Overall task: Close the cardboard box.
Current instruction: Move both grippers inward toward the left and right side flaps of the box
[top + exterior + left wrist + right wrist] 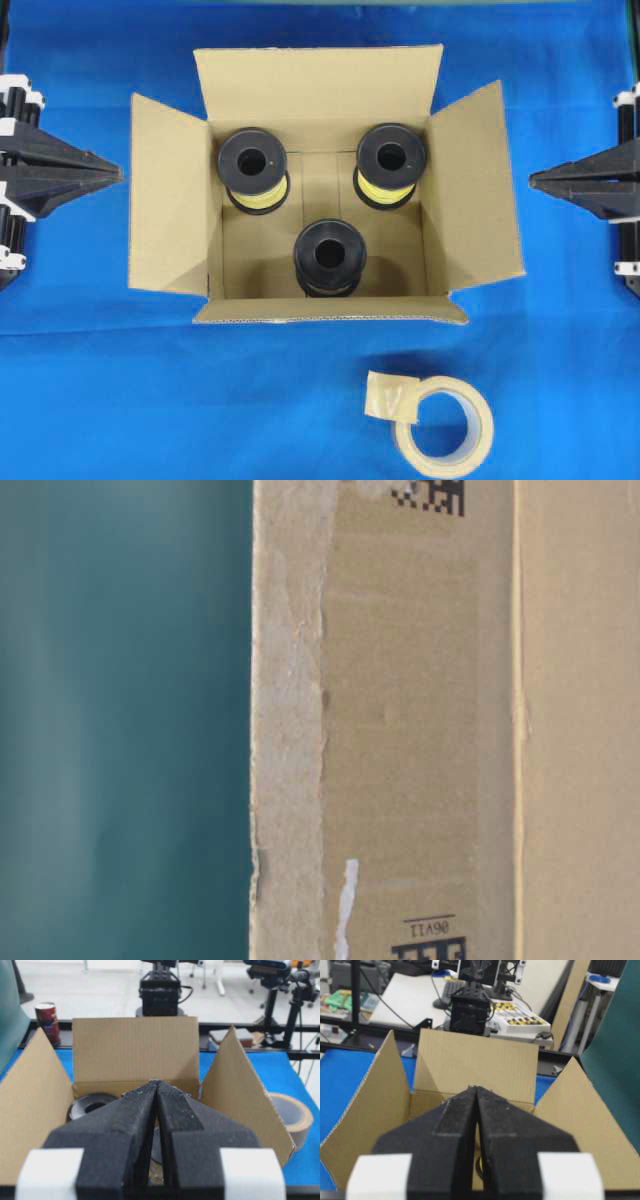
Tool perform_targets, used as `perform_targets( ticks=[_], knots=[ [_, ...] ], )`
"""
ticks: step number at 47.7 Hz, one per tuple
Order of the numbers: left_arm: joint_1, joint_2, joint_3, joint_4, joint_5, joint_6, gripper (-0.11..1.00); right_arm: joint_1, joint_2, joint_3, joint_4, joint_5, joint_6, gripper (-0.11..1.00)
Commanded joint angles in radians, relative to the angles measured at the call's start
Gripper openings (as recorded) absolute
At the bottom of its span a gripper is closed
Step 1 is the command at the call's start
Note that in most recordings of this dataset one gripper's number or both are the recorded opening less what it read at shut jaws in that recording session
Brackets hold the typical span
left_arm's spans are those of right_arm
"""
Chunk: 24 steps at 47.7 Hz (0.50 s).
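The cardboard box stands open in the middle of the blue table, all four flaps spread outward. It holds three black spools wound with yellow wire. My left gripper is shut and empty, just off the box's left flap. My right gripper is shut and empty, just off the right flap. In the left wrist view the shut tips point at the box. In the right wrist view the shut tips face the box. The table-level view shows the box wall up close.
A beige tape roll with a loose end lies on the blue cloth in front of the box, to the right; it also shows in the left wrist view. A red can stands beyond the table.
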State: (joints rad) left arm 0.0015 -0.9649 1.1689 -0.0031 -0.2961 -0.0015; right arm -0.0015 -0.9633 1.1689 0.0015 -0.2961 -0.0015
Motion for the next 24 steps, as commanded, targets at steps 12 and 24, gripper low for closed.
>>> perform_targets(
  ticks=[12,24],
  knots=[
    [-0.005,-0.126,-0.028,-0.031,0.272,0.003,0.00,0.000,-0.060,-0.052,0.015,0.256,0.021,0.00],
    [-0.005,-0.202,-0.017,-0.031,0.583,-0.002,0.00,0.000,-0.110,-0.057,0.038,0.540,0.021,0.00]
  ],
)
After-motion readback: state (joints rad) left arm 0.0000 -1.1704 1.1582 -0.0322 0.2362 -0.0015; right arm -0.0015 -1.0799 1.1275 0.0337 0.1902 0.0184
